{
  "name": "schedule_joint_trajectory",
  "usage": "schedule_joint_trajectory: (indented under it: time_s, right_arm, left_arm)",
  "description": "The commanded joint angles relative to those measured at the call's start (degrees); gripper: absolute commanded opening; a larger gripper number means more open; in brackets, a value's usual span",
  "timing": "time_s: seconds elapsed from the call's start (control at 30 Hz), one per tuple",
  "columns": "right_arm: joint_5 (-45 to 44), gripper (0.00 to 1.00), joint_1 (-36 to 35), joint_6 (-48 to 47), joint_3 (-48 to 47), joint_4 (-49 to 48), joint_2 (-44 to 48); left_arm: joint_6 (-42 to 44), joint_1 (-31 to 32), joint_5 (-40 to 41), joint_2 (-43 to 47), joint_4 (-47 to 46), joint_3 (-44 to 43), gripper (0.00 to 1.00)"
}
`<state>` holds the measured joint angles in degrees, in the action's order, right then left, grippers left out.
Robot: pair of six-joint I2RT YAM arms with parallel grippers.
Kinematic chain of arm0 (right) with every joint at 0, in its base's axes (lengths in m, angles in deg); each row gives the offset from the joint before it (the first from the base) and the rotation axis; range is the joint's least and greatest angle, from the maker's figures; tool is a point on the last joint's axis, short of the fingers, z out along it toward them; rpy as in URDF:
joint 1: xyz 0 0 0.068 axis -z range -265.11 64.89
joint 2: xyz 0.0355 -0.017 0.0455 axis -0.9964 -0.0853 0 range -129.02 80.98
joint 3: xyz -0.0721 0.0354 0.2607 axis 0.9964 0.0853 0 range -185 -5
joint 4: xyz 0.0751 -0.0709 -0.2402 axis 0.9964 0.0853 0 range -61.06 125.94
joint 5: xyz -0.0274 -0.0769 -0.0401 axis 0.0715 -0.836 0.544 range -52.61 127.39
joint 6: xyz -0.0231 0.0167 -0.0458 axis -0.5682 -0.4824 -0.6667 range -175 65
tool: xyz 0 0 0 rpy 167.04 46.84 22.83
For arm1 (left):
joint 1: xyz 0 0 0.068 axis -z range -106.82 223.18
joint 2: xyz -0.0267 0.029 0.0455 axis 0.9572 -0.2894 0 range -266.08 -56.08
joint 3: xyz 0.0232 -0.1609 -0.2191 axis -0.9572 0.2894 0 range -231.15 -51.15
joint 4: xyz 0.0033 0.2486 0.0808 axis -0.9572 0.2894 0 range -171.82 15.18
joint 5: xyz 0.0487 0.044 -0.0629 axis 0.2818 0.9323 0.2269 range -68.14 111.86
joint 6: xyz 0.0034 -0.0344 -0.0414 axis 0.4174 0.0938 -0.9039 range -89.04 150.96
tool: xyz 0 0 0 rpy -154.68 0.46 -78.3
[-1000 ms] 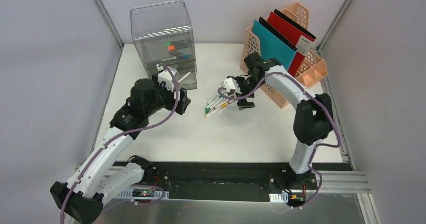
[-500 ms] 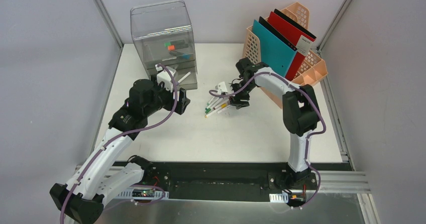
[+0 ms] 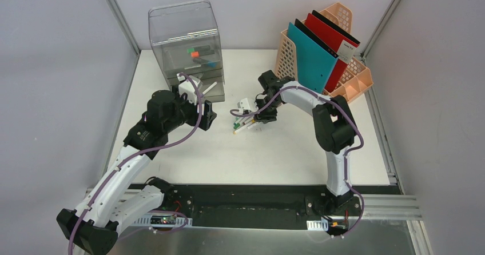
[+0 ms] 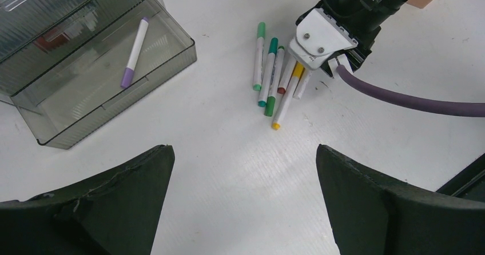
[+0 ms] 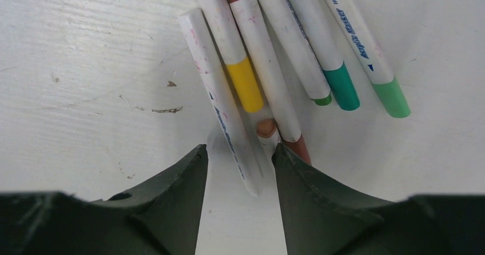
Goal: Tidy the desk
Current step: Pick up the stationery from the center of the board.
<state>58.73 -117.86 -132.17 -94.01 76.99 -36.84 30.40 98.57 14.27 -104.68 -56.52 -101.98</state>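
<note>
Standing at the far left of the desk [image 3: 189,152]: a drawer box [image 3: 184,43], its bottom drawer [image 4: 114,115] pulled out toward the near side. Lying in that drawer: a single pen [image 4: 134,53]. Lying mid-desk, right of the drawer: a bunch of markers [image 4: 267,75], side by side and touching. Standing at the far right: a rack [image 3: 352,78], holding folders [image 3: 311,58] on edge. Hovering over the markers' ends nearest the rack: the right gripper [image 5: 240,152], seemingly bracketing one marker [image 5: 223,112] without touching it.

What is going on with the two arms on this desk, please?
The right gripper is down on the loose markers on the desk, its jaws either side of a white marker, not visibly clamped. The left gripper hovers open near the open drawer, where a purple marker lies.
</note>
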Motion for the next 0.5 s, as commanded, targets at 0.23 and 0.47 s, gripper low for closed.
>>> schedule_joint_trajectory:
  time_s: [0.23, 0.47]
  right_arm:
    - [1.7, 0.44, -0.2, -1.1, 1.5, 0.1, 0.6]
    - [3.7, 0.45, -0.2, -1.9, 1.3, 2.0, 0.5]
  left_arm:
    - [0.7, -0.7, -0.1, 1.3, -1.5, 0.0, 0.98]
    - [0.7, -0.7, 0.0, 1.3, -1.6, 0.0, 0.99]
